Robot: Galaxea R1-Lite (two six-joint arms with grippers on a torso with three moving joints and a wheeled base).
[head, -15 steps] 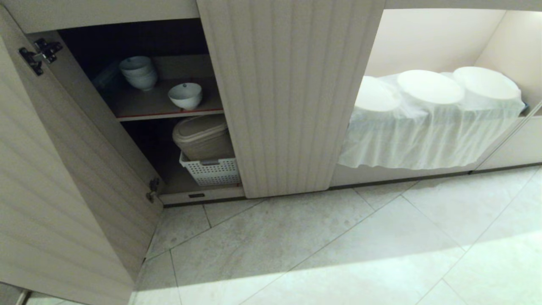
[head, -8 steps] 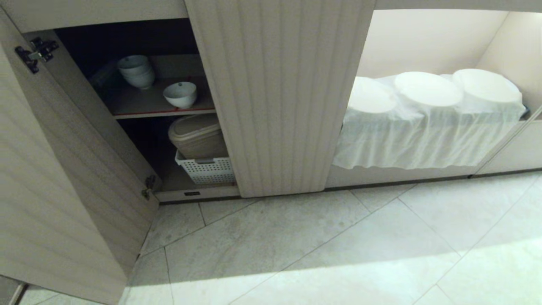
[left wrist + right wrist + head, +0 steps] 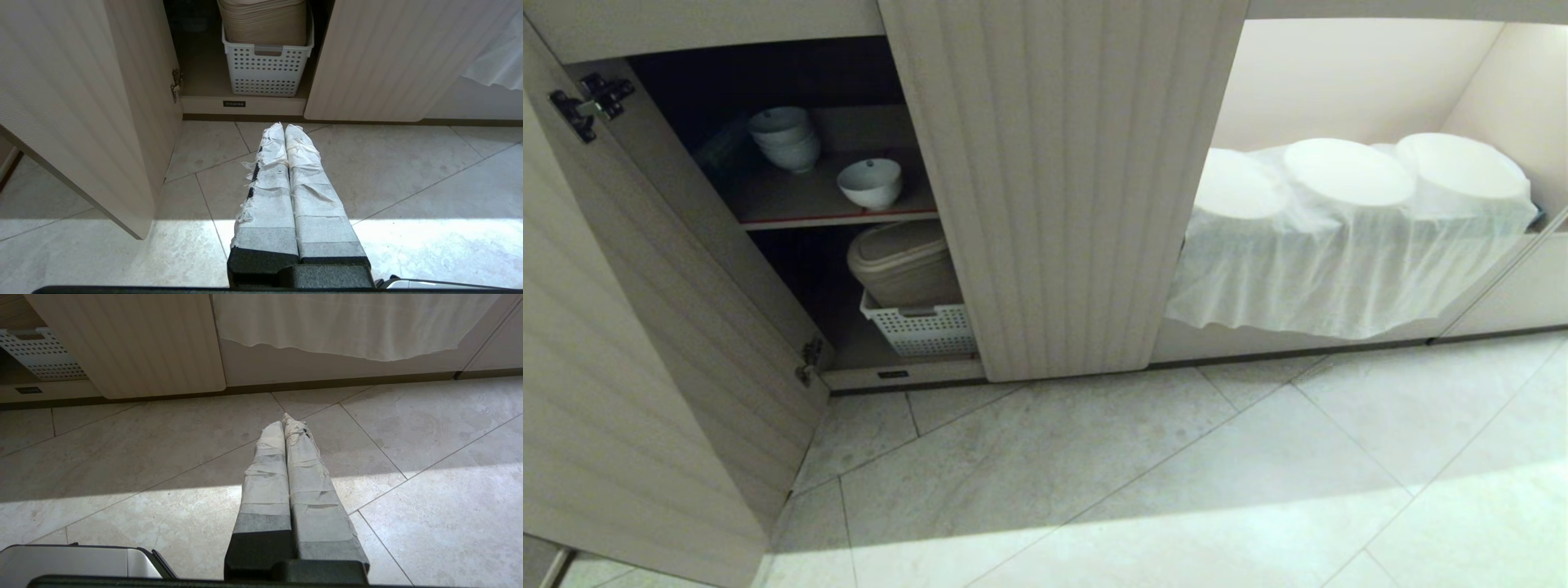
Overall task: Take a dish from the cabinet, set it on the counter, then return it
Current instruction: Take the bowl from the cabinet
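1. The cabinet (image 3: 1062,188) is standing with its left door (image 3: 645,343) swung wide, leaving open floor (image 3: 1143,482) before the shelves.
2. The dish (image 3: 870,183) is sitting on the upper shelf (image 3: 792,204), near the stacked bowls (image 3: 784,139).
3. The left claw (image 3: 282,127) and right claw (image 3: 286,419) are hanging low over the tiles, fingers pressed together, empty.
4. The view is sitting slightly further right than a second ago.

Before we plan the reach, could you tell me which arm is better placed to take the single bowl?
Probably left: the left gripper faces the open cabinet below the bowl; the right gripper faces the cloth-draped shelf.
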